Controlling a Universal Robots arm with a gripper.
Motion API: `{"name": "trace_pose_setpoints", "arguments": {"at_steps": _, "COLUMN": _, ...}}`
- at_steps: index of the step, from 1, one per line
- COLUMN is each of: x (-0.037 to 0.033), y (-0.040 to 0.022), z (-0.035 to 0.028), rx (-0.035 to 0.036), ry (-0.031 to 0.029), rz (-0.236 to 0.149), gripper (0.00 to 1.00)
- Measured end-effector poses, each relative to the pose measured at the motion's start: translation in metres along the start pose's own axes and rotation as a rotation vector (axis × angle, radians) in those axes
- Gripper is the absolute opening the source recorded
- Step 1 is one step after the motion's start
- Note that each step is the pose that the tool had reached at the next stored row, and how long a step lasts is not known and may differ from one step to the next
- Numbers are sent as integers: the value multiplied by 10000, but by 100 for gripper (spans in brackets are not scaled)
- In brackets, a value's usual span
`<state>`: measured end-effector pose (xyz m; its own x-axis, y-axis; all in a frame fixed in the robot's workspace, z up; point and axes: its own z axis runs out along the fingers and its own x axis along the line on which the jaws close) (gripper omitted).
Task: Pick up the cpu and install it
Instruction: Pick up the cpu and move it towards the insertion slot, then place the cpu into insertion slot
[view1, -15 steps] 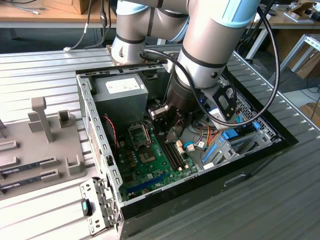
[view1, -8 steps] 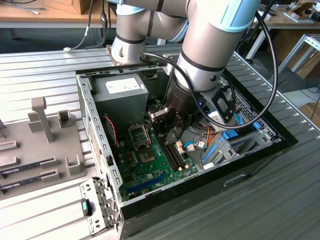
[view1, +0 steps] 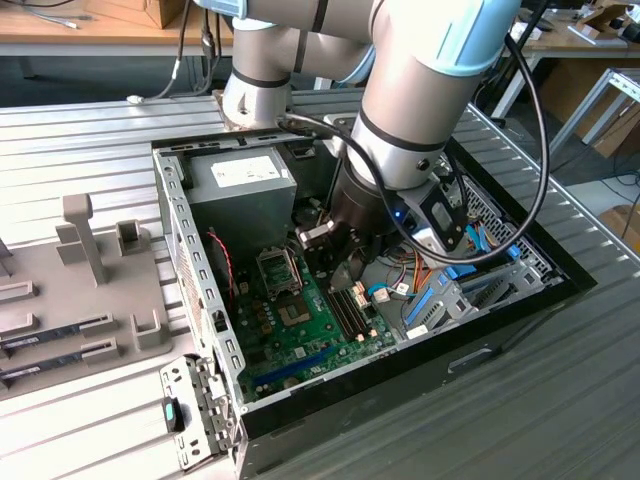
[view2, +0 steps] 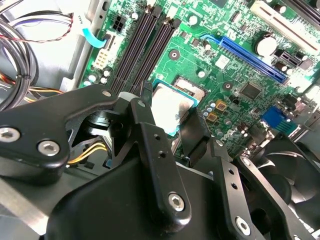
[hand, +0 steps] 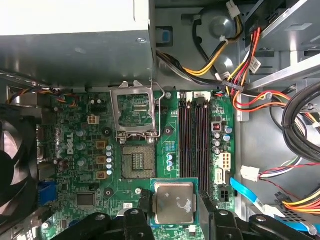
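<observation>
The cpu (hand: 173, 202) is a small square chip with a silvery top and thin green rim, held flat between my gripper's black fingers (hand: 143, 206). My gripper (hand: 173, 212) is shut on it and hangs above the green motherboard (hand: 85, 165) inside the open computer case. The empty cpu socket (hand: 136, 162) lies a short way from the chip, with its metal retention frame (hand: 135, 111) flipped up beyond it. In the second wrist view the cpu (view2: 170, 109) sits between the fingertips beside the socket (view2: 190, 89). In the exterior view my gripper (view1: 340, 258) hovers beside the socket (view1: 280, 270).
The grey power supply (view1: 240, 185) fills the case's far corner. Bundles of coloured cables (hand: 235, 60) and black memory slots (hand: 195, 135) lie beside the socket. A black fan (hand: 15, 160) sits at the board's edge. A grey holder with memory sticks (view1: 60, 335) lies at the exterior view's left.
</observation>
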<state>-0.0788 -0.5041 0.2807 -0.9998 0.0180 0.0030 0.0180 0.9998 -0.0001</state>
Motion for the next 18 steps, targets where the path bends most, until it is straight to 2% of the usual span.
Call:
{"name": "trace_pose_setpoints", "arguments": {"at_steps": 8, "x": -11, "y": -8, "z": 55, "rx": 0, "ry": 0, "rz": 0, "gripper": 47}}
{"name": "trace_pose_setpoints", "arguments": {"at_steps": 18, "x": -17, "y": 16, "z": 80, "rx": 0, "ry": 0, "rz": 0, "gripper": 47}}
